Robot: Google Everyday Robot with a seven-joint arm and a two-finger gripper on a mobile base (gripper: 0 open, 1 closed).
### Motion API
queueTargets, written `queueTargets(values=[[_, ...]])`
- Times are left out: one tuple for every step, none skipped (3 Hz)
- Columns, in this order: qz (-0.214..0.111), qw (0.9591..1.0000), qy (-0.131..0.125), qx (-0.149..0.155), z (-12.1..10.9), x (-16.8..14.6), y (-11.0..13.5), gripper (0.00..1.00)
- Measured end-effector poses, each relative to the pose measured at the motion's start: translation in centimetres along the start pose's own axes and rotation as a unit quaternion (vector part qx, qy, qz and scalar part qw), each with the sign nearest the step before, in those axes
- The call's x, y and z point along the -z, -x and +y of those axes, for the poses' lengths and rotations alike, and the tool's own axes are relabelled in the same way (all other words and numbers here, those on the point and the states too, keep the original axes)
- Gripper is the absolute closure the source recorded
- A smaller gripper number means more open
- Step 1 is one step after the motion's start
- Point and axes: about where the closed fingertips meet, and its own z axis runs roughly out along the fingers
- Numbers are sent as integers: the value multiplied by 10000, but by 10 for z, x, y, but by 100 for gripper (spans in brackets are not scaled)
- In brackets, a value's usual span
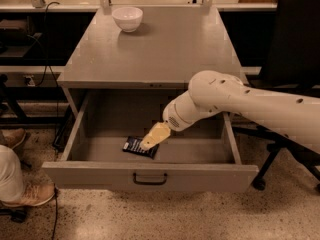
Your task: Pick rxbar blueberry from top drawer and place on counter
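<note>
The top drawer (pixel 150 177) stands pulled open below the counter (pixel 155 44). The rxbar blueberry (pixel 134 145), a flat dark navy bar, lies on the drawer floor left of centre. My gripper (pixel 150 140), with cream-coloured fingers, reaches down into the drawer from the right on a white arm. Its tip is over the bar's right end and hides part of it.
A white bowl (pixel 127 18) stands at the back left of the counter. A black chair (pixel 295 44) stands at the right behind my arm. A person's leg and shoe (pixel 20 194) are at the lower left. Dark shelving and cables lie to the left.
</note>
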Motion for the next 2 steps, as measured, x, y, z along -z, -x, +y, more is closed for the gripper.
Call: queueTargets(values=[[0, 10000, 0, 0, 0, 0, 0, 0], [174, 9996, -121, 165, 4, -19, 3, 0]])
